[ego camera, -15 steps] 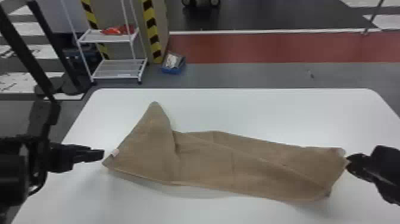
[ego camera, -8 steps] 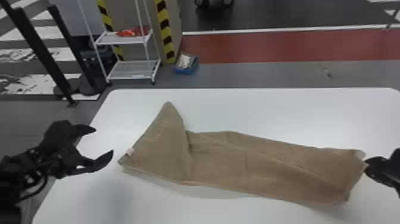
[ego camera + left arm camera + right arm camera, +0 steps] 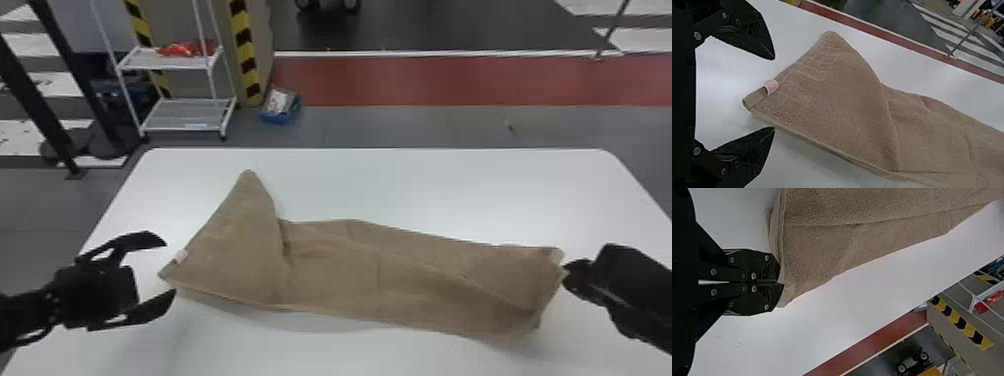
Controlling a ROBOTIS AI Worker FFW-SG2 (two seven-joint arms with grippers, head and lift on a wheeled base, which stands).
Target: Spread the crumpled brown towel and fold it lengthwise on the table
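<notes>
The brown towel [image 3: 400, 275] lies stretched across the table, its left part turned up into a peak, a small pale tag near its left corner. My left gripper [image 3: 167, 267] stands open by that corner, not touching it. In the left wrist view, the towel's tagged corner [image 3: 755, 98] lies just beyond the open left gripper [image 3: 774, 93]. At the towel's right end is my right gripper [image 3: 566, 275]. The right wrist view has the right gripper [image 3: 781, 283] shut on the edge of the towel [image 3: 828, 246].
The white table [image 3: 425, 185] has rounded far corners. Beyond it on the floor stand a white wire shelf [image 3: 185, 115] and a blue box [image 3: 281, 106], away from the arms.
My left gripper has opened and come closer to the towel's left corner. The head view has shifted slightly. The right gripper keeps its place at the towel's right end.
</notes>
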